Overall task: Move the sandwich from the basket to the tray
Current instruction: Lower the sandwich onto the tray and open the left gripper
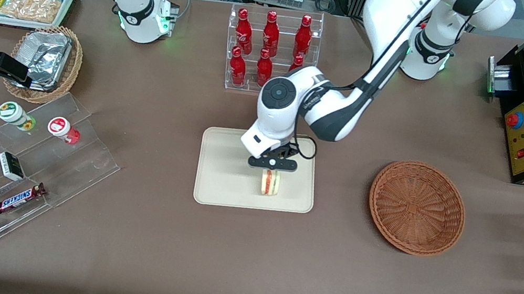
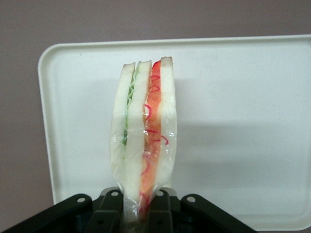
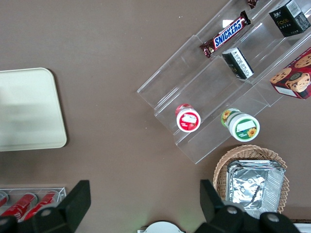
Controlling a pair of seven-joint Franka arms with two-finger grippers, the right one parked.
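Closest to the wrist camera is the claw [image 2: 138, 208], and its two black fingers [image 2: 111, 213] are closed on the lower end of the sandwich [image 2: 144, 141], which is wrapped in clear film. Between the pale bread slices the green layer and the red-pink layer show along the cut edge. The sandwich stands on its edge, and the cream tray [image 2: 243, 97] fills the view under it.

From the front view, the claw [image 1: 271, 165] hangs over the tray [image 1: 220, 172] with the sandwich [image 1: 270, 182] below it, low above the part of the tray that is nearer to the front camera. Whether the sandwich already touches the tray surface cannot be told from these pictures. The reddish-brown basket [image 1: 417, 207] lies on the counter [image 1: 243, 261] toward the working arm's end, well apart from the tray, and nothing is seen inside it.

As a judgement, most of the task looks done: the sandwich is out of the basket and has been carried to the tray. What remains seems to be the last part, to set it down on the tray, open the fingers and lift the arm away.
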